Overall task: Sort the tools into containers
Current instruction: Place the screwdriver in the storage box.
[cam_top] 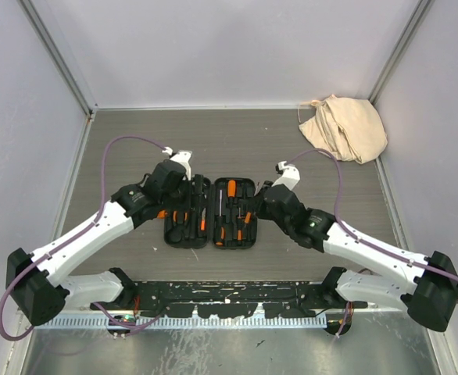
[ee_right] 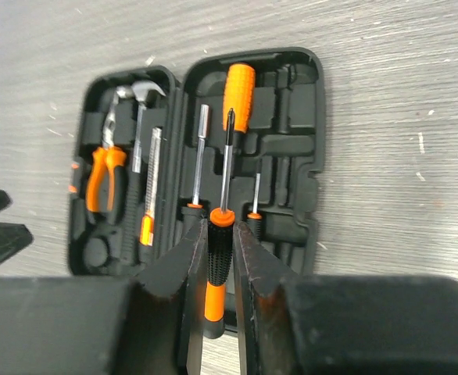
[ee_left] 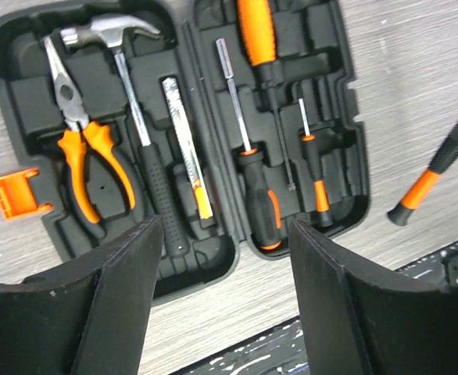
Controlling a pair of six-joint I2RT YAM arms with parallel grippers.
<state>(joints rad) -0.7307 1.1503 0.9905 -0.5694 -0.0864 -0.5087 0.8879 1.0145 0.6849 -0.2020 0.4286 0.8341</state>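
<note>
- My right gripper [ee_right: 216,234] is clamped narrow on the black-and-orange handle of a screwdriver [ee_right: 227,172], with its shaft pointing away over the case.
- The tool case [cam_top: 213,244] lies open mid-tabletop, a little toward the near edge. Pliers [ee_left: 84,156] and hammer [ee_left: 135,117] sit in its left half.
- My left gripper [ee_left: 225,226] hangs above the case's left half, jaws wide and empty.
- I should line the shaft up with a free moulded slot in the right half, lower it flat, and let go only once it is seated. I cannot tell which slot fits.
- The left arm is best kept clear.
</note>
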